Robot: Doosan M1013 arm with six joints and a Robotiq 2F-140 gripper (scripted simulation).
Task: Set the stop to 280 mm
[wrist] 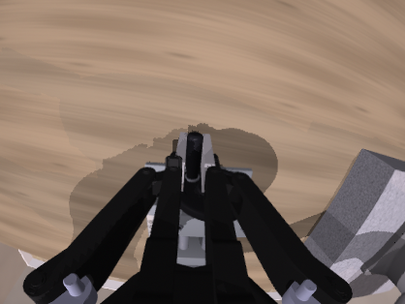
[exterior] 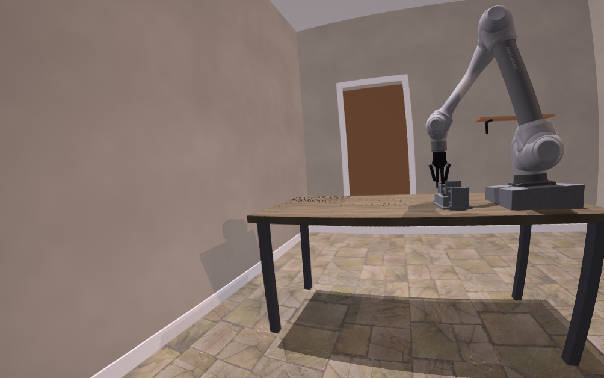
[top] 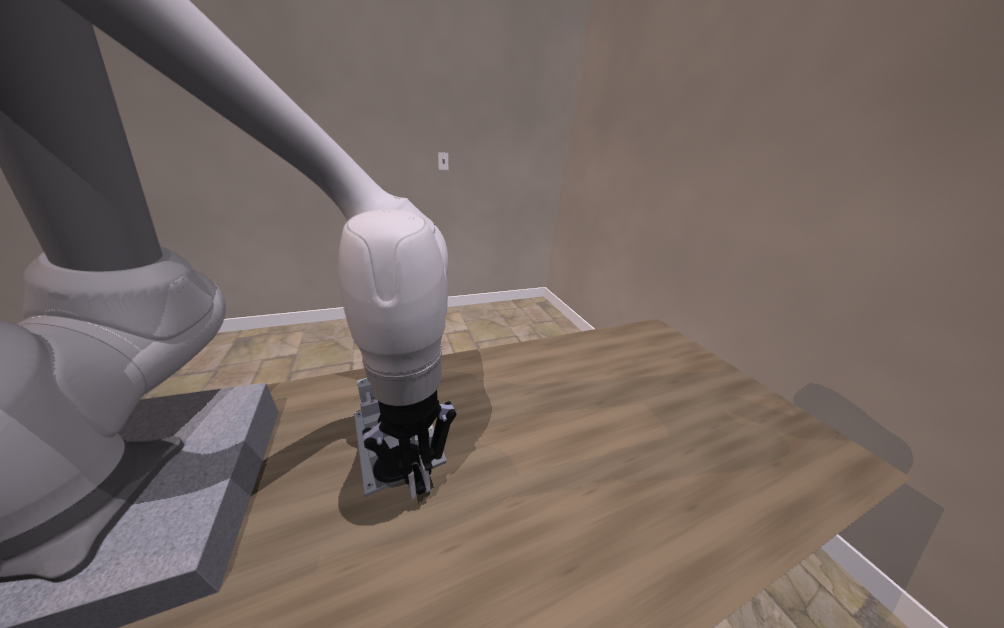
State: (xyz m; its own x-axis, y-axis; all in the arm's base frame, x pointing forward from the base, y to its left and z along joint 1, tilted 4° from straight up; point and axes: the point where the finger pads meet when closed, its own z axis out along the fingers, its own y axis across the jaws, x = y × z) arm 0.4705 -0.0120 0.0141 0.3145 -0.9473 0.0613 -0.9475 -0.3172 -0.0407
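The stop device, a grey base plate (top: pixel 362 462) (wrist: pixel 246 172) with grey blocks (exterior: pixel 459 197), sits on the table near the arm's plinth. Its black handwheel (top: pixel 384 469) (wrist: pixel 192 207) is partly hidden under the fingers. The wheel's upright black handle (wrist: pixel 194 151) stands between the light finger pads. My gripper (top: pixel 419 485) (exterior: pixel 440 183) (wrist: pixel 194 144) points down and is shut on this handle at the near edge of the device. The scale and its reading are hidden or too small to read, so the stop's position cannot be told.
The arm stands on a grey stone plinth (top: pixel 240 444) (exterior: pixel 547 198) (wrist: pixel 356 198), beside the device on the wooden table (top: pixel 592 459) (exterior: pixel 356 207) (wrist: pixel 194 58). A wall shelf (exterior: pixel 500 118) hangs behind the arm, and a brown door (exterior: pixel 377 142) stands at the back.
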